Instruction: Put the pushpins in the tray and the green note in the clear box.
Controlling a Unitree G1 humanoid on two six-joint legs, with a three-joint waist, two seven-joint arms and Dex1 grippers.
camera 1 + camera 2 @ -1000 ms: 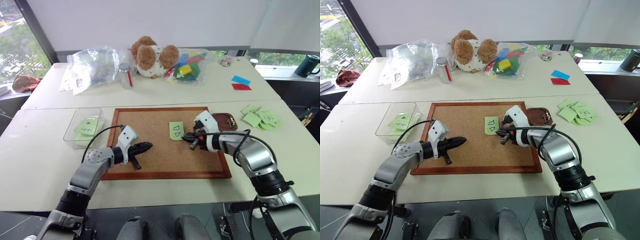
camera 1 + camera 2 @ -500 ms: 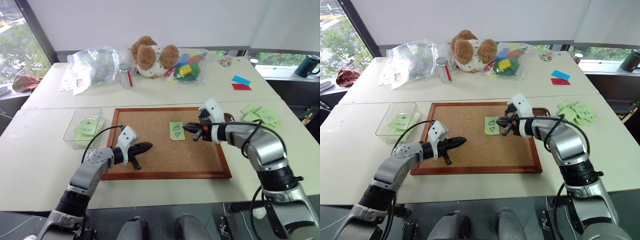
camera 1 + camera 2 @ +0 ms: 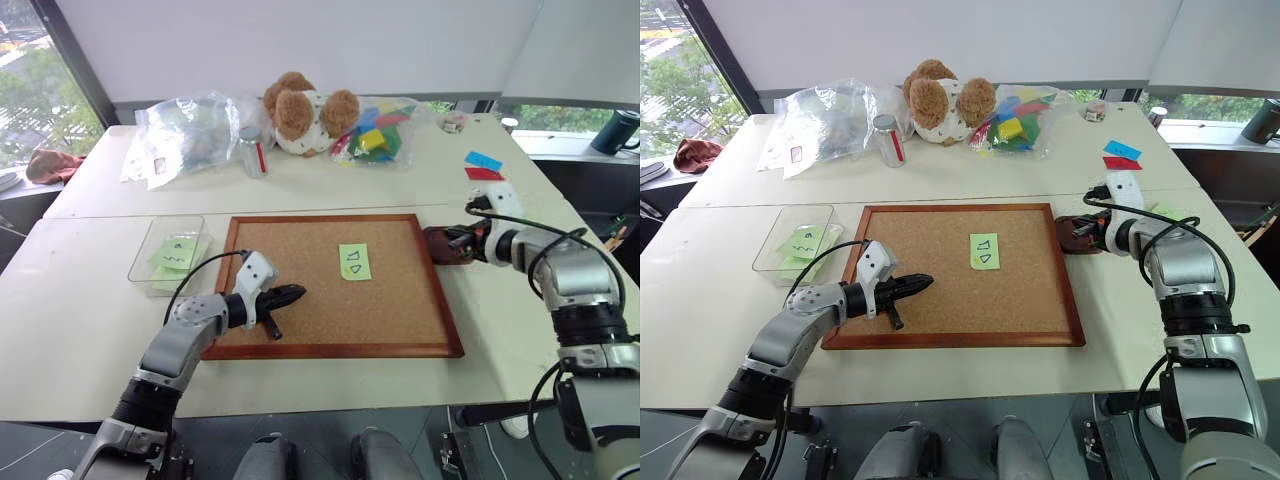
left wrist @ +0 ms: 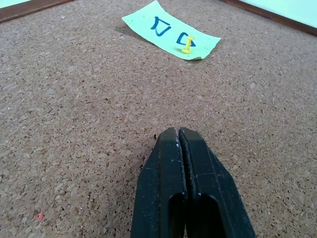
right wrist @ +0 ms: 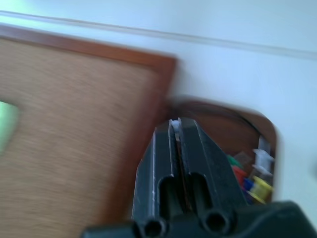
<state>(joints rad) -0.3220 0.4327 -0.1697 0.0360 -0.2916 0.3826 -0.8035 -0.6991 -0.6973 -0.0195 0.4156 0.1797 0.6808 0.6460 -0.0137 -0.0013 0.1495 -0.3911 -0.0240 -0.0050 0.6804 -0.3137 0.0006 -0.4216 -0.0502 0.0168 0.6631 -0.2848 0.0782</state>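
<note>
Green note (image 4: pixel 171 29) bears a yellow pushpin (image 4: pixel 186 45), seen from the left wrist.

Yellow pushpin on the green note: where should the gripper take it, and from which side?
Grip the pushpin by its yellow head, from above. It stands upright through the green note near one edge, shaft sunk in the corkboard, so only the head is free. Probably pull straight up along the shaft; a sideways tug risks tearing the note.
</note>
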